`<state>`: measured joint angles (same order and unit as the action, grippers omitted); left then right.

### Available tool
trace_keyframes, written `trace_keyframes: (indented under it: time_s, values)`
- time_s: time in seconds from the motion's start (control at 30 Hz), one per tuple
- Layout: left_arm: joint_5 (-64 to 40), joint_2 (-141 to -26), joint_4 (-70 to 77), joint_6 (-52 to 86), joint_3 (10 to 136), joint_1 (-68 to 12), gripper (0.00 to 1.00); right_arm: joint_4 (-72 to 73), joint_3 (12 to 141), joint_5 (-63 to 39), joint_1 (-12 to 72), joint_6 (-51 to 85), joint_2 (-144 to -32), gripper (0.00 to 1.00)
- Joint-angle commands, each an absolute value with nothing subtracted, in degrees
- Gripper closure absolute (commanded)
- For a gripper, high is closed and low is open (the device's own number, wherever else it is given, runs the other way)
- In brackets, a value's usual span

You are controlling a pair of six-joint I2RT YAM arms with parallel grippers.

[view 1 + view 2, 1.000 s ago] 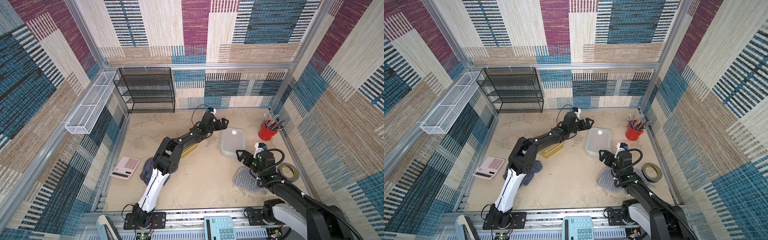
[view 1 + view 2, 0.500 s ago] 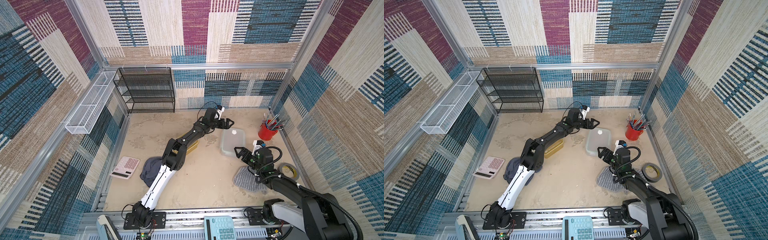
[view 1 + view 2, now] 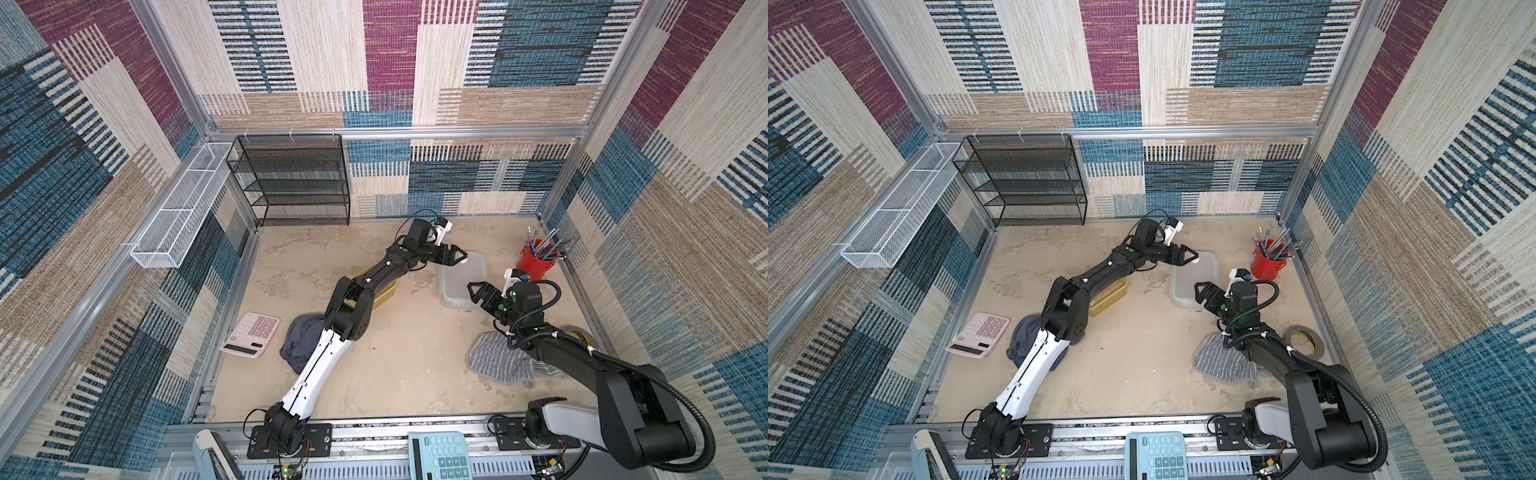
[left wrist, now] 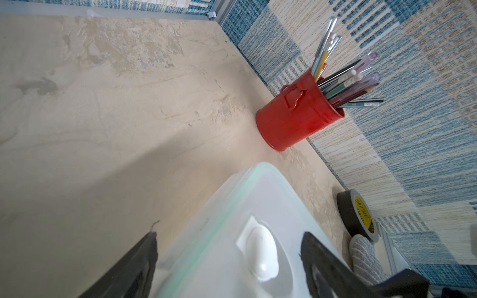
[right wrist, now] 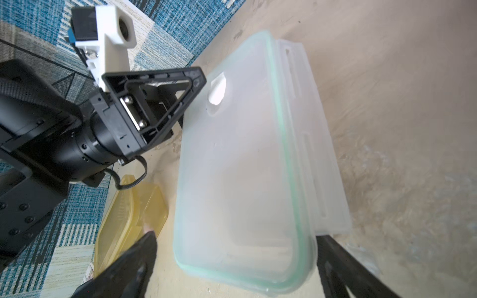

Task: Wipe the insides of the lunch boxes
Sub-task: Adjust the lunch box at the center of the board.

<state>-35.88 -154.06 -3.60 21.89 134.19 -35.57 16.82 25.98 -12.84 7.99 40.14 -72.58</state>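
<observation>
No wiping yet: the clear lunch box [image 3: 462,284], lid on, sits at 2 o'clock on the desk [image 3: 395,374] between left gripper [image 3: 459,256] and right gripper [image 3: 473,293], jaws open and empty; the grey cloth [image 3: 494,361] at 4 o'clock and the amber lunch box [image 3: 1111,297] lie ungripped.

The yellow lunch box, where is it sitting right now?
In both top views the yellow lunch box lies mid-table, partly under the left arm, between the clear lunch box on its right and the dark blue cloth nearer the front.
</observation>
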Motion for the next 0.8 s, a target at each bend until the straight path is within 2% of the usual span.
trace_keyframes:
  time_s: [0.0,0.2,0.77]
  values:
    - [-38.43,-150.78,-0.86,21.53,128.27,-35.94,0.14,18.85,28.57,-14.44,7.82,38.20,-75.41,0.04]
    - [-35.42,-143.71,6.32,23.83,115.43,-35.41,0.18,20.19,32.84,-15.41,7.47,37.85,-79.33,0.04]
    - [-21.52,-127.09,10.54,31.63,90.70,-35.04,0.19,12.73,55.78,-19.25,6.42,32.75,-98.74,0.04]
